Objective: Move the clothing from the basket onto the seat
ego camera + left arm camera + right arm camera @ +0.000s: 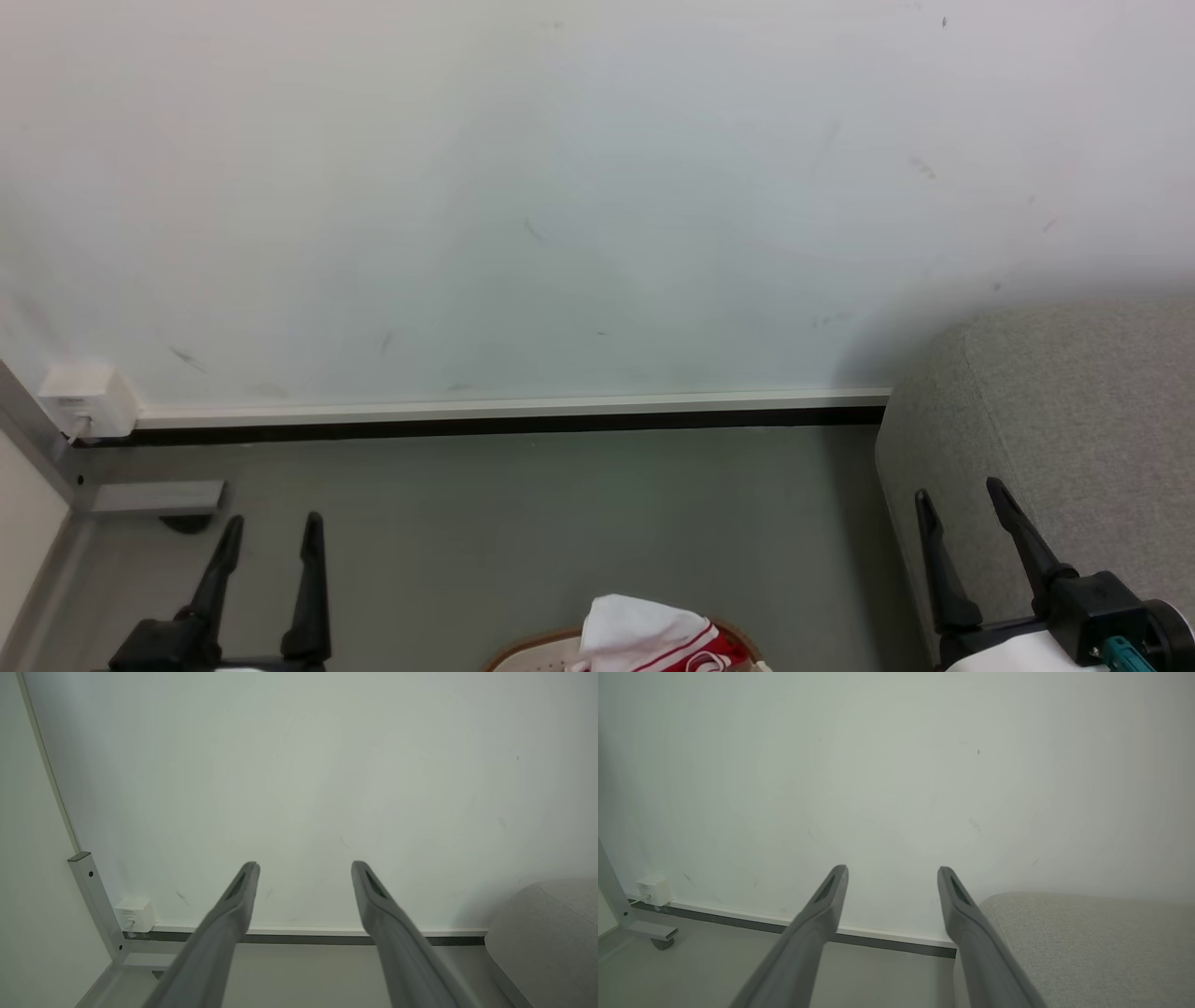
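The top of the basket (pixel 523 653), white with a tan-brown rim, peeks in at the bottom middle of the head view. Bunched clothing (pixel 653 635), white and red with stripes, pokes up out of it. The grey sofa seat (pixel 1074 429) fills the right side, also seen as the seat (pixel 546 933) and the seat (pixel 1092 947) in the wrist views. My left gripper (pixel 273 523) stands open at the lower left, left of the basket. My right gripper (pixel 962 490) stands open at the lower right, in front of the sofa's side. In the wrist views the left gripper (pixel 303 865) and right gripper (pixel 892 870) hold nothing.
A pale wall with a dark baseboard (pixel 504 425) runs across ahead. A white box with a cable (pixel 84 401) sits at the wall's left foot. A grey metal frame with a caster (pixel 154 499) stands at the far left. Grey floor (pixel 560 523) lies between frame and sofa.
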Robot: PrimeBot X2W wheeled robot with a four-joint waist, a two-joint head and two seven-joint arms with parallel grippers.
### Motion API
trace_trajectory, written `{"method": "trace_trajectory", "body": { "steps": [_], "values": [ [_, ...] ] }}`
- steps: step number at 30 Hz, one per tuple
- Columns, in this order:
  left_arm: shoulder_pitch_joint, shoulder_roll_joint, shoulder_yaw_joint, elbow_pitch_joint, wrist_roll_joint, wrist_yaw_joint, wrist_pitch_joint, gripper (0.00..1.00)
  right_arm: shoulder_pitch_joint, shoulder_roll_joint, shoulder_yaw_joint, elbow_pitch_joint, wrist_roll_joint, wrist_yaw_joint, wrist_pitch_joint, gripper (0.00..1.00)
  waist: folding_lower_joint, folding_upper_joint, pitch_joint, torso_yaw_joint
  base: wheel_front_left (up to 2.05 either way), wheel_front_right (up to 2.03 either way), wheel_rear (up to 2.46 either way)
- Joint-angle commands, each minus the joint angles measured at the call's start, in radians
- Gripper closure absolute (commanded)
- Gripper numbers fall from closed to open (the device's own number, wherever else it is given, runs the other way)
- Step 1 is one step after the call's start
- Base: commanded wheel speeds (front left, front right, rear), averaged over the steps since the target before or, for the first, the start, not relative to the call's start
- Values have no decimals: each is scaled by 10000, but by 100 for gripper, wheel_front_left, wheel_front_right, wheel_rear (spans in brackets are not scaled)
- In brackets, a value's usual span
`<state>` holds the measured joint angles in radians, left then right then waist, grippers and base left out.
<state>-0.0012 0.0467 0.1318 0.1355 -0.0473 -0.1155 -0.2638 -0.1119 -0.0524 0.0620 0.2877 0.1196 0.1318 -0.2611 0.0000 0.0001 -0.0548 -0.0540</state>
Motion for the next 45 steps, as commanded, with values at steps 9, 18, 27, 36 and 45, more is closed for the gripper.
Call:
{"method": "trace_trajectory", "body": {
  "steps": [9,18,27,36,45],
  "values": [
    [32,68,60,95,-196,-90,-11,0,-13,14,37,68,179,-21,-27,0,0,-1,27,6,0,0,0],
    [-24,67,12,127,-396,-134,-11,0,-89,20,108,101,236,-21,-27,0,0,-1,97,-22,0,0,0],
    [-118,67,-55,179,-668,-157,-11,0,-196,24,-118,-20,332,-21,-27,0,0,-1,269,-199,0,0,0],
    [-445,67,-407,479,-1110,-150,-11,0,-460,-44,-161,-261,577,-21,-27,0,0,-1,746,-505,0,0,0],
    [-1344,389,-1092,1029,-1569,-151,-11,0,-1128,-27,-375,-905,868,-21,-26,0,0,-1,2099,-975,0,0,0]
  ]
}}
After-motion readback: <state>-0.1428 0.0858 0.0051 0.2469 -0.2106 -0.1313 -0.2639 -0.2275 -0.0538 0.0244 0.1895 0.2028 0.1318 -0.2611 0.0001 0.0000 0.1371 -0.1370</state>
